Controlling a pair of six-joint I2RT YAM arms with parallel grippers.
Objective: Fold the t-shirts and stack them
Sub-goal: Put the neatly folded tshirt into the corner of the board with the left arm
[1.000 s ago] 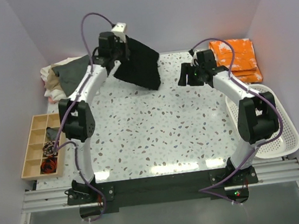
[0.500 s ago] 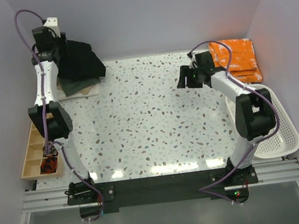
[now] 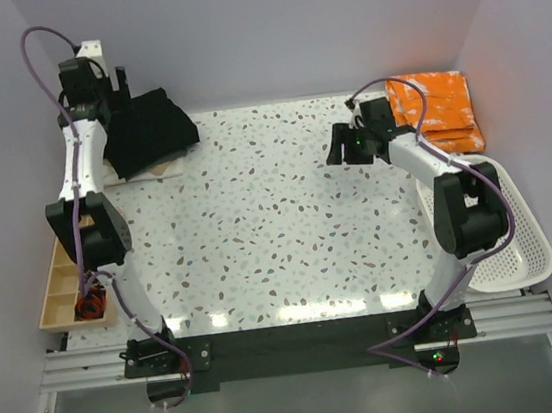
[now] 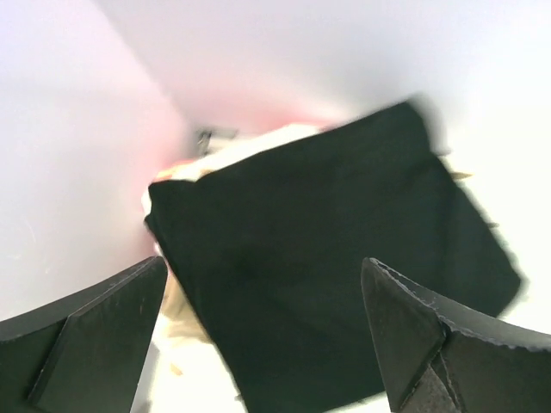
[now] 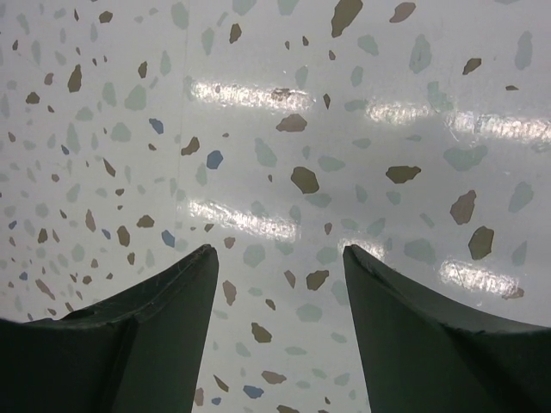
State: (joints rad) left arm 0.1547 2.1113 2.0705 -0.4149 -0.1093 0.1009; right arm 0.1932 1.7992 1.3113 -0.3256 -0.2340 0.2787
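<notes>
Top camera: the black t-shirt (image 3: 151, 131) lay folded in the far-left corner of the table (image 3: 278, 226), on pale folded shirts (image 3: 166, 168) whose edge showed beneath it. The left gripper (image 3: 118, 88) hung just behind it, and the right gripper (image 3: 337, 149) was well apart over bare tabletop. Left wrist camera: the jaws stood wide and empty above the black t-shirt. Right wrist camera: the jaws were parted over the speckled table, gripping nothing

Two arms are counted, left arm (image 3: 81, 166) and right arm (image 3: 413, 154). One black t-shirt (image 3: 149, 131), one orange bundle (image 3: 435, 106), one white basket (image 3: 536, 253) and one wooden tray (image 3: 59, 283) are spotted. Shirts underneath (image 3: 166, 166) can't be counted.
</notes>
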